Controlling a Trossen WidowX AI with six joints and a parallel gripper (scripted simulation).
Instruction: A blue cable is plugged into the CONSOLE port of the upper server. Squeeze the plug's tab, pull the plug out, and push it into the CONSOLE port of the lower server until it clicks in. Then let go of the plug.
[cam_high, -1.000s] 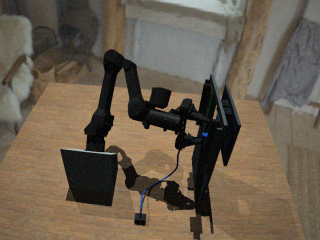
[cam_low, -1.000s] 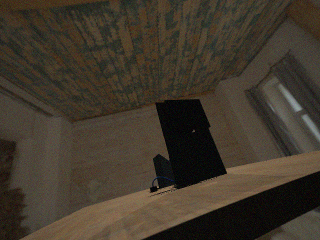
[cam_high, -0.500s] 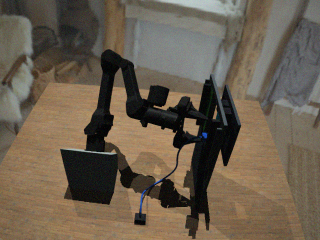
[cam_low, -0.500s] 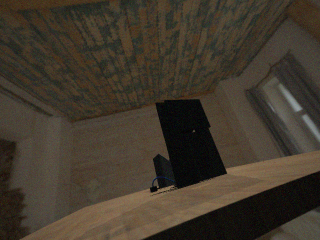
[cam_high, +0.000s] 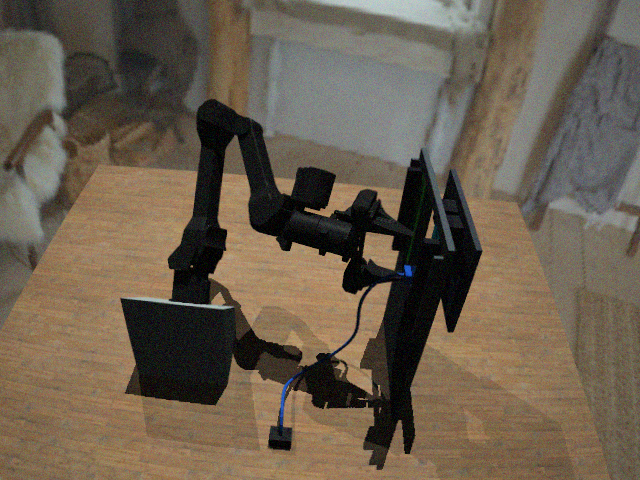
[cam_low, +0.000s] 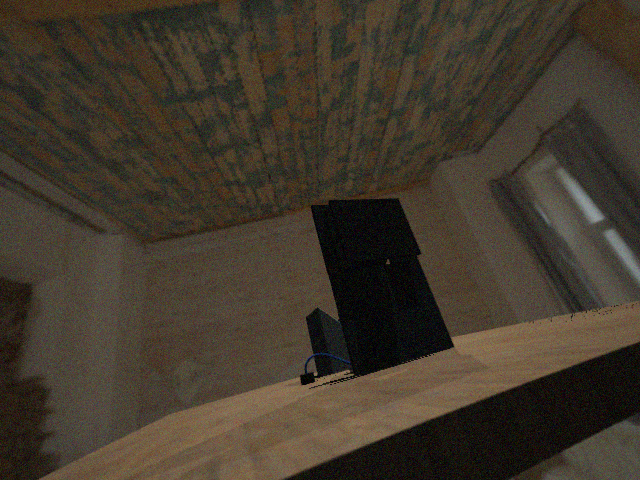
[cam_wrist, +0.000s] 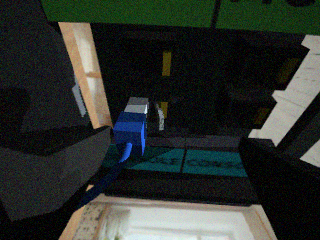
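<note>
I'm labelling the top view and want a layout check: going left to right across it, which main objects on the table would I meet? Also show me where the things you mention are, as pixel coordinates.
Dark upright panel with a pale top edge (cam_high: 178, 346) → small black block at the blue cable's end (cam_high: 280, 439) (cam_low: 307, 378) → blue plug (cam_high: 408, 271) (cam_wrist: 131, 131)

Before you was a wooden table (cam_high: 320, 439) (cam_low: 268, 428), its top light brown with a fine, streaky grain; from the low exterior view you saw its dark front edge. On it, toward your lower left in the top view, stood a dark upright panel (cam_high: 178, 348) (cam_low: 327, 341) with a pale top edge. A small black block (cam_high: 280, 438) (cam_low: 307, 378) sat near the bottom of that view, a blue cable (cam_high: 357, 320) (cam_low: 330, 354) rising from it. To your right stood a tall black rack (cam_high: 400, 356) (cam_low: 392, 320). Dark shadows fell across the wood between them.
</note>
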